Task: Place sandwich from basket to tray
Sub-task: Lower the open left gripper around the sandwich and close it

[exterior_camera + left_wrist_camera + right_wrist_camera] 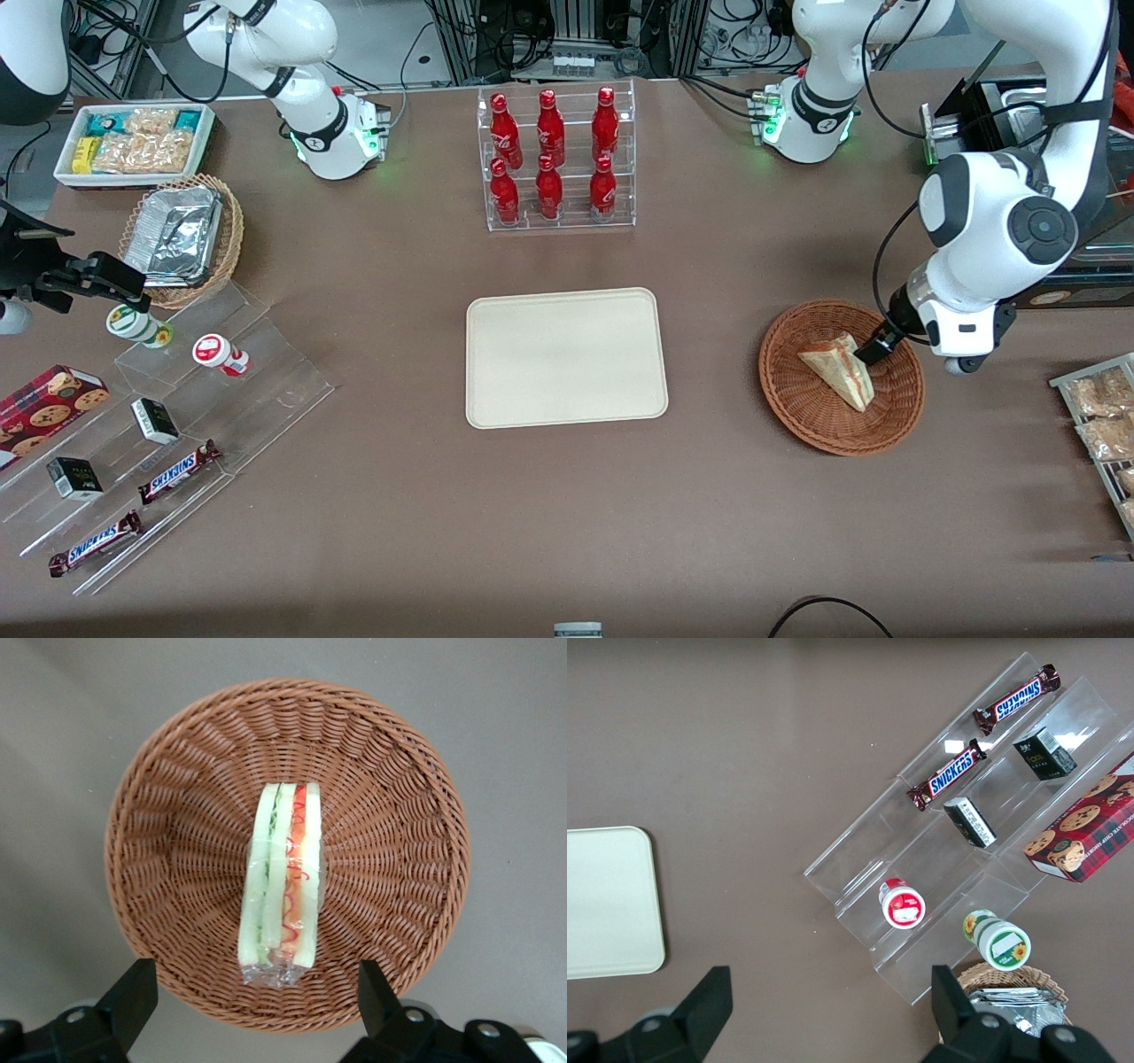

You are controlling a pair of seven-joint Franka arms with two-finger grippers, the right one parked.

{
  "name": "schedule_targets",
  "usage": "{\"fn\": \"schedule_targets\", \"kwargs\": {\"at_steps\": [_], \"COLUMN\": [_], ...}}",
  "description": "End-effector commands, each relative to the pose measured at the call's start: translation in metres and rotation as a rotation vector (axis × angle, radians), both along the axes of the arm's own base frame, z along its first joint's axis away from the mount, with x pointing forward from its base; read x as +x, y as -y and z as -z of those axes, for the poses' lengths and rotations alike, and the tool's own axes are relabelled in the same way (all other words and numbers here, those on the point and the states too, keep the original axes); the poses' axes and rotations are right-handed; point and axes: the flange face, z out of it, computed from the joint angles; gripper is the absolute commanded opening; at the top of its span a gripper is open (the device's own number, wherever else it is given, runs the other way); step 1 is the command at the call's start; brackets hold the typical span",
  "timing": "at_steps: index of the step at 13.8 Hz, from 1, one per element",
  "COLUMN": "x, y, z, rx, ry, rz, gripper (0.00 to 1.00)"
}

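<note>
The sandwich (pixel 838 369) (pixel 282 886), a wrapped wedge with green, orange and red filling along its edge, lies in the round reddish-brown wicker basket (pixel 791 390) (pixel 168 815) toward the working arm's end of the table. My left gripper (pixel 873 349) (pixel 252 992) hangs open above the basket's rim, close to the sandwich's end, its black fingers (pixel 133 997) spread wide with nothing between them. The cream tray (pixel 567 356) lies bare at the table's middle, beside the basket.
A clear rack of red bottles (pixel 555 159) stands farther from the front camera than the tray. Bagged snacks (pixel 1103 416) lie at the working arm's table edge. Toward the parked arm's end are an acrylic stepped stand with candy bars (pixel 177 470), a tan basket of foil trays (pixel 182 235) and a white snack bin (pixel 137 142).
</note>
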Motion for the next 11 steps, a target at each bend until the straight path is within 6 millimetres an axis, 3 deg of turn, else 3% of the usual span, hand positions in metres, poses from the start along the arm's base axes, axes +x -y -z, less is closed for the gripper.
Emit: {"fn": "schedule_targets", "kwargs": {"at_steps": [1, 4, 11], "x": [0.003, 0.003, 0.011], "y": [0.005, 0.015, 0.016], "z": [0.010, 0.028, 0.057], "rx": [-0.007, -0.004, -0.004], "ry": [0.008, -0.014, -0.018], "rz": [-0.032, -0.013, -0.014], "gripper": [1.00, 1.00, 1.00]}}
